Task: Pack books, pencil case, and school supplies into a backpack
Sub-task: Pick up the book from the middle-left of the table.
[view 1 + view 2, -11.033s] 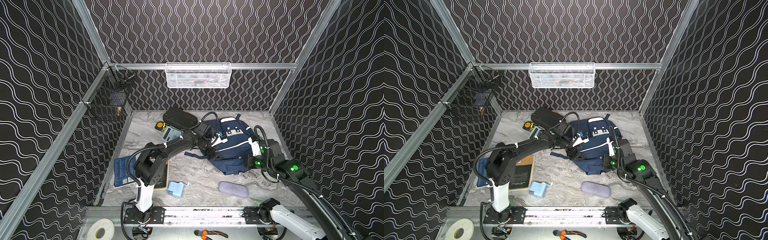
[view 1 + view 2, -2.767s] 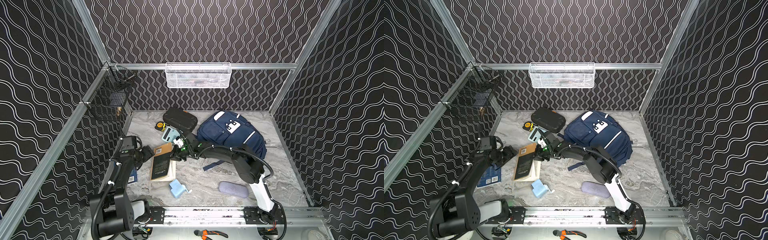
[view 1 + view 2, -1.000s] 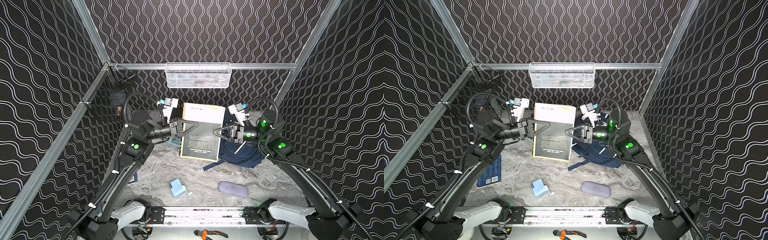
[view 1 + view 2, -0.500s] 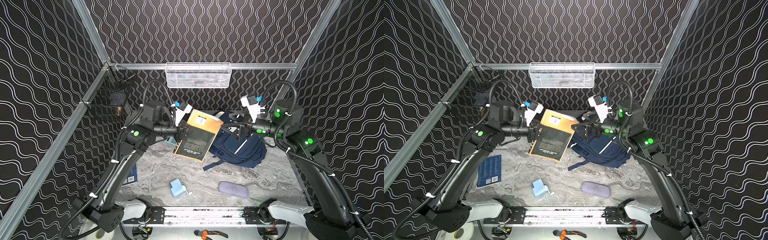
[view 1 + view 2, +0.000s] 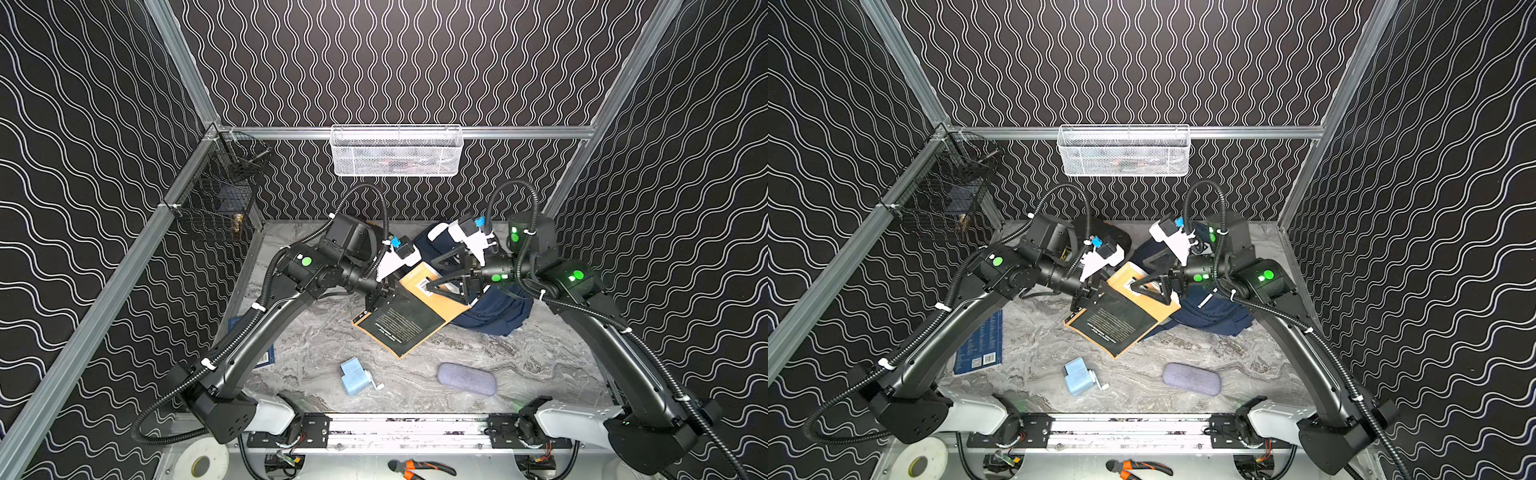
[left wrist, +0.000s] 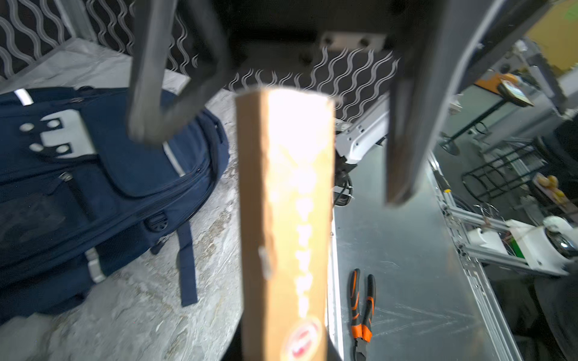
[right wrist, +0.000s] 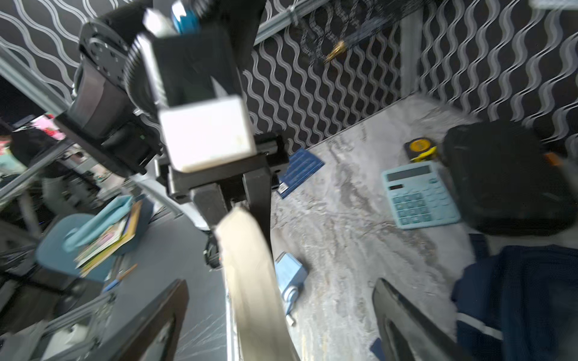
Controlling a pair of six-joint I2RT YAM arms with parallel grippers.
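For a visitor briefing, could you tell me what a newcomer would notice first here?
The black book hangs tilted at the centre, clamped by the left gripper, the right gripper open around its other end. The navy backpack lies just behind; a light-blue pencil sharpener and grey pencil case lie near the front.

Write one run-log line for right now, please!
left gripper: shut on black book | right gripper: open, astride book's edge | backpack: lying behind book
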